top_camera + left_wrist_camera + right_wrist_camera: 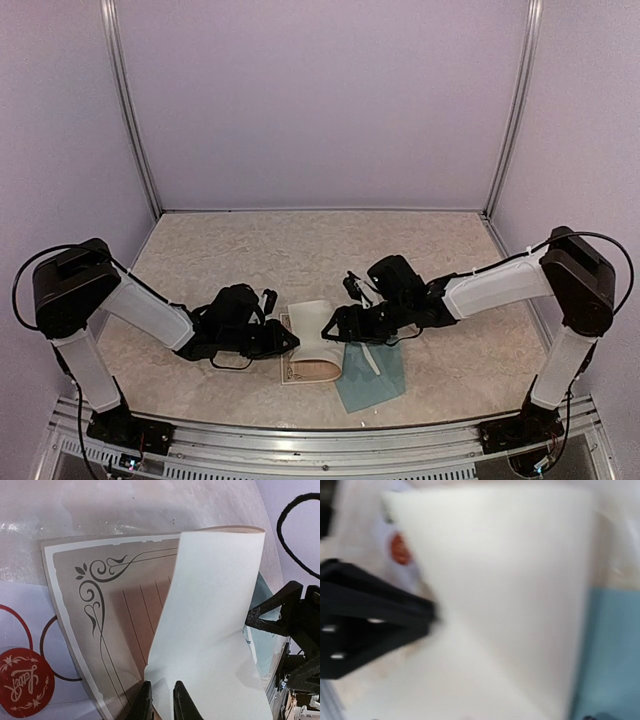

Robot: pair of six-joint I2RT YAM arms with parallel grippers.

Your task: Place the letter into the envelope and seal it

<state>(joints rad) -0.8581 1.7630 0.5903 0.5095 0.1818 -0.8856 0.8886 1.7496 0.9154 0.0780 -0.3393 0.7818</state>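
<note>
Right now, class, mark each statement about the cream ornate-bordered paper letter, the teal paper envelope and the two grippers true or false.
1. The left gripper pinches the cream ornate-bordered paper letter. True.
2. The letter lies flat. False: it is folded over on itself.
3. The letter is inside the teal paper envelope. False: it is outside it.
4. The right gripper is open. True.
5. A round red sticker lies near the letter. True.

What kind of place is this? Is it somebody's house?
Probably not a house: it looks like a robot test booth. Plain lilac walls meet at metal posts, a left arm and right arm are bolted at the edge of the table, and a letter and envelope sit on it.
</note>
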